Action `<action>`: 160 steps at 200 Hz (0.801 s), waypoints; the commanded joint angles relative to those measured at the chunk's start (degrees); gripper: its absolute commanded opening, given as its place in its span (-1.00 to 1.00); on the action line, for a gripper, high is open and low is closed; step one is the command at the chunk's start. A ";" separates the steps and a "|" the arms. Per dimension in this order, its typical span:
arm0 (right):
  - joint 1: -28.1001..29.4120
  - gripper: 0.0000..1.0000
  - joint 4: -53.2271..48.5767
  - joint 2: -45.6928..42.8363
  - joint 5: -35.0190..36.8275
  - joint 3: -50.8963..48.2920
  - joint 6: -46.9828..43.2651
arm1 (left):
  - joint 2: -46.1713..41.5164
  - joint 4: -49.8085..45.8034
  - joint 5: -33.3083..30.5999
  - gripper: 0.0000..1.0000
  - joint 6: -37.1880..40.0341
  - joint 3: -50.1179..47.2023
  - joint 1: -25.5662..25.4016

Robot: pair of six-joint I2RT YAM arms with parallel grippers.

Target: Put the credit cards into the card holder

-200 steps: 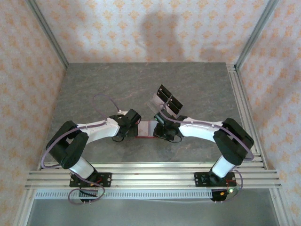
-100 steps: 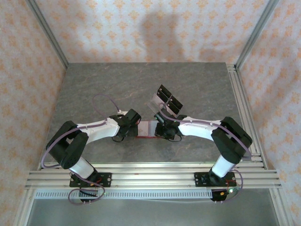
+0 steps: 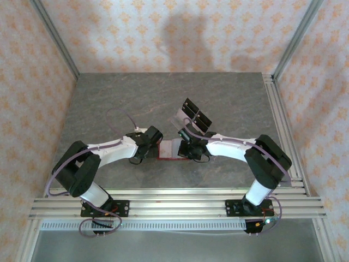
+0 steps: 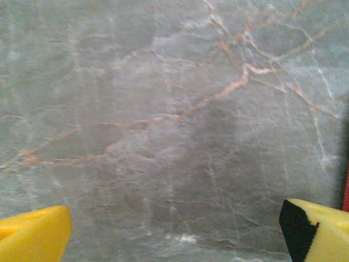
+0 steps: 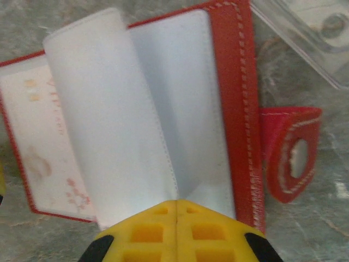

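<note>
Right claw [image 5: 177, 212] newly pinched on card holder [image 5: 244, 109] leaf, left claw [image 4: 174, 234] apart above open table [image 4: 163, 109]

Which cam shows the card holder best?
Right wrist: card holder lies open, pale sleeve lifted, snap tab at its right. Top external: small, part-hidden patch; left wrist: red sliver at frame edge.

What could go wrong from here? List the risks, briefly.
1. The right jaws are shut on a pale sleeve of the wallet; pulling may lift or drag the wallet, since the left jaws stand open over bare table.
2. The thin sleeve could slip out.
3. A dragged wallet could bump the clear rack close beside it.
</note>
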 commanded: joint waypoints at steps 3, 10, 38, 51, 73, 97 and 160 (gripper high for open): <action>-0.12 -1.00 -0.76 -2.47 -1.44 3.61 -1.91 | -2.68 -4.08 -4.69 1.00 -1.60 2.38 1.56; -0.12 -1.00 -0.78 -2.36 -2.05 4.45 -2.42 | -2.86 -4.27 -4.74 1.00 -1.60 2.75 1.61; -0.03 -1.00 -2.02 -0.11 -4.12 8.33 -4.68 | -3.23 -4.63 -4.01 1.00 -1.59 3.71 1.66; 0.14 -1.00 -1.81 1.33 -4.93 9.74 -5.06 | -3.34 -4.53 -3.55 1.00 -1.60 3.75 1.61; 0.82 -1.00 -1.16 4.61 -6.59 12.48 -5.62 | -3.42 -4.19 -2.95 0.99 -1.75 3.61 1.56; 1.67 -1.00 -0.55 8.65 -8.09 15.63 -6.00 | -3.74 -4.29 -2.97 0.99 -2.25 3.30 1.61; 1.96 -0.72 2.66 18.69 -12.41 23.11 -5.47 | -9.67 -6.12 -8.46 0.99 -6.50 1.10 1.50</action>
